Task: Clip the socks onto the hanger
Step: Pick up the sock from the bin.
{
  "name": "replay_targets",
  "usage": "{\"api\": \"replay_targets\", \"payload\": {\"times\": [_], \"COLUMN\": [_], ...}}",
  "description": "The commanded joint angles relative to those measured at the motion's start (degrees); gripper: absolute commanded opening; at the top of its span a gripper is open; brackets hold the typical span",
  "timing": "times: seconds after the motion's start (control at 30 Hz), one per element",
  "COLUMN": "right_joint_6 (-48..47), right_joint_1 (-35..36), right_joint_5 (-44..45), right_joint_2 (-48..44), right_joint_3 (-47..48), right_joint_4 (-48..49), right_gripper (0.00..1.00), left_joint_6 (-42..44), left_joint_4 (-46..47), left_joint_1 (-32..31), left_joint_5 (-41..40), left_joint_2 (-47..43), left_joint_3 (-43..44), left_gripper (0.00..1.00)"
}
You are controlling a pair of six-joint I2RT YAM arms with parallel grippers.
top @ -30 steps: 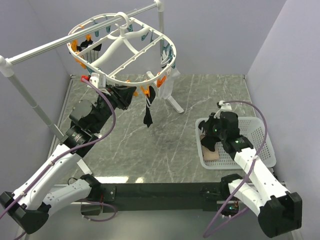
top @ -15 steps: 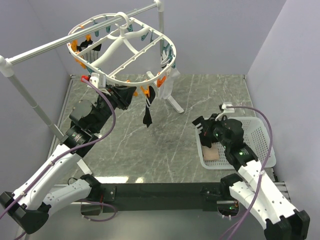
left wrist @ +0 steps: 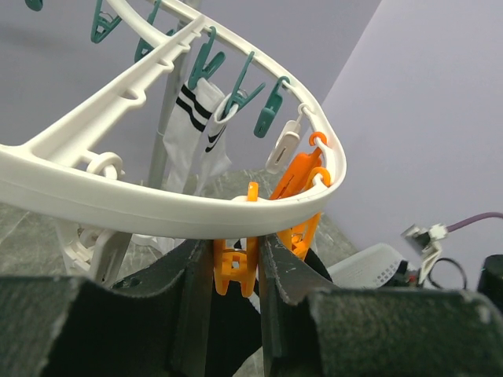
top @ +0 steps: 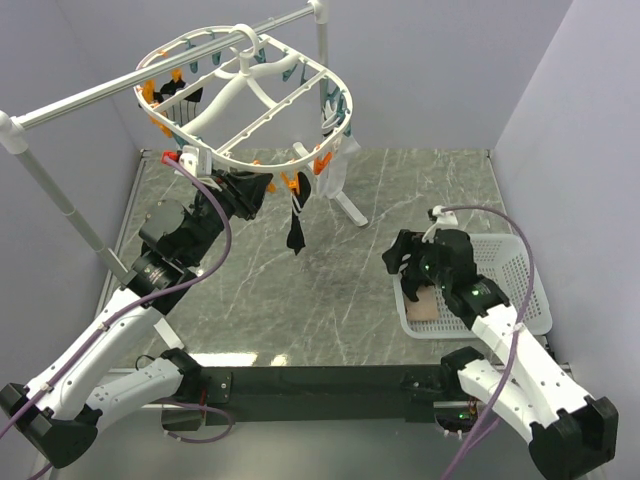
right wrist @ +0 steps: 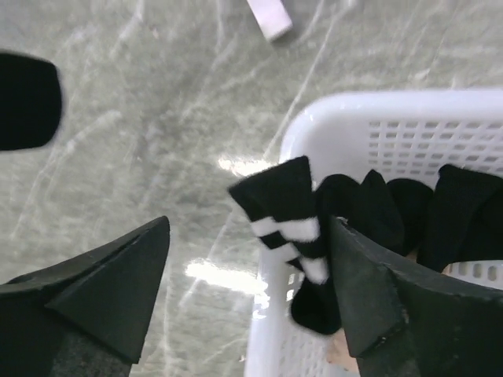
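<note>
Hanger (left wrist: 118, 200) hangs by its hook from the metal rail (top: 100, 90), high over the far left of the grey stone table (top: 330, 270). Left arm reaches up to the hanger's near rim. Left gripper (left wrist: 234, 255) sits just under that rim, its fingers (left wrist: 189, 298) drawn in and pinching an orange clip (left wrist: 236, 275) that dangles from the rim. A second orange clip hangs just behind it, to the right. Teal clips (left wrist: 244, 86) line the far side of the rim, and a white sock (left wrist: 196, 126) with black bands hangs there from one of them. In the top view a black sock (top: 296, 228) hangs from the near rim, just right of the left gripper. The dark shape at the left fingers in that view is the gripper itself, not a sock. A few more dark socks hang at the hanger's far left end. Right arm is bent over the left edge of the white basket (right wrist: 354, 110), which sits on the table at the right. Right gripper (right wrist: 250, 228) points down with its fingers (right wrist: 118, 275) spread wide and gripping nothing. A black sock with white bands (right wrist: 287, 208) lies draped over the basket's left rim between the two fingers, and the right finger stands close beside it. More black socks (right wrist: 409, 212) are piled inside the basket behind it. A beige sock (top: 428, 305) lies on the basket floor near the front left corner.
</note>
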Motion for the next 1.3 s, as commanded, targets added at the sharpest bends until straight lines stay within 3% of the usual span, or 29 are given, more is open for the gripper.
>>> {"api": "replay_targets", "payload": {"times": [0.0,0.17,0.4,0.63,0.93,1.07,1.27], "right_joint_6": [1.9,-0.9,-4.9,2.1,10.0,10.7,11.4], "right_joint_1": [0.3,0.3,0.2,-0.6,-0.1,0.3,0.8], "right_joint_5": [2.2,6.8,12.6,16.1,12.3,13.6,14.4], "right_joint_2": [-2.6,-0.6,3.2,11.8,17.0,18.6,20.5], "right_joint_3": [6.6,12.7,11.5,15.5,16.8,17.1,17.8], "right_joint_4": [-2.9,-6.6,-4.1,-6.6,-10.1,-12.1,-11.4], "right_gripper": [0.89,0.9,0.88,0.85,0.75,0.59,0.55], "left_joint_6": [-0.4,-0.5,-0.4,-0.4,-0.3,-0.3,-0.2], "left_joint_4": [2.8,2.9,3.0,3.0,2.8,2.8,2.8], "left_joint_1": [0.3,0.3,0.3,0.3,0.3,0.3,0.3], "left_joint_5": [0.7,0.8,0.8,0.8,0.2,0.2,0.1], "left_joint_2": [-0.7,-0.8,-1.0,-0.8,-1.1,-1.2,-1.4], "left_joint_3": [-0.3,-0.6,-0.6,-0.5,-0.6,-0.6,-0.9], "left_gripper": [0.23,0.23,0.24,0.24,0.24,0.24,0.24]}}
